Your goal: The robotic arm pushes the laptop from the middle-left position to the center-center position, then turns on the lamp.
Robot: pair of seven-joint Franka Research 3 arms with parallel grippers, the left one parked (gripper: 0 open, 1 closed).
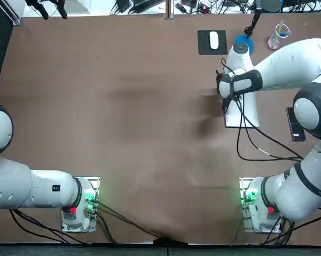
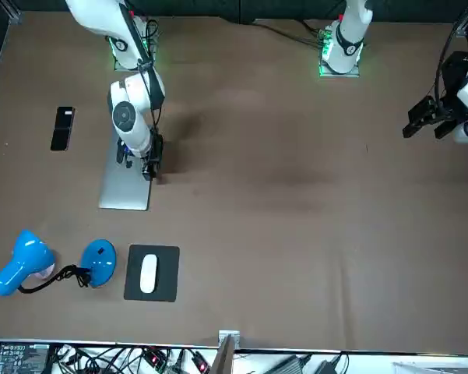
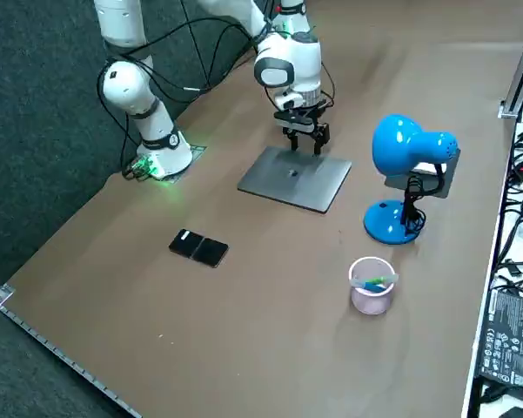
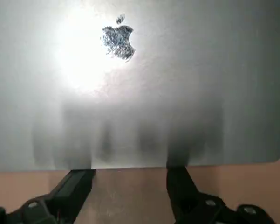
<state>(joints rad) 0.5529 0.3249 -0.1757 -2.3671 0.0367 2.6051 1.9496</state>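
- gripper (image 2: 138,165): low over the table, fingers apart, at the laptop's edge
- laptop (image 2: 124,191): closed, flat, just beside the gripper
- phone (image 2: 62,128): well apart, to its right
- lamp (image 2: 27,263), mouse (image 2: 148,274) on pad (image 2: 165,259): beyond the laptop

My tool (image 4: 129,171) is black on a white arm (image 1: 294,58), at the edge of the silver-grey laptop (image 4: 186,84), whose lid bears a dark, mottled apple logo (image 4: 118,41). The counter (image 1: 123,106) is plain brown. The lamp (image 2: 23,263) is bright blue, the mouse (image 2: 148,274) white on a black pad (image 2: 165,257), the phone (image 2: 62,128) black, and the cup (image 3: 371,294) pale pink.
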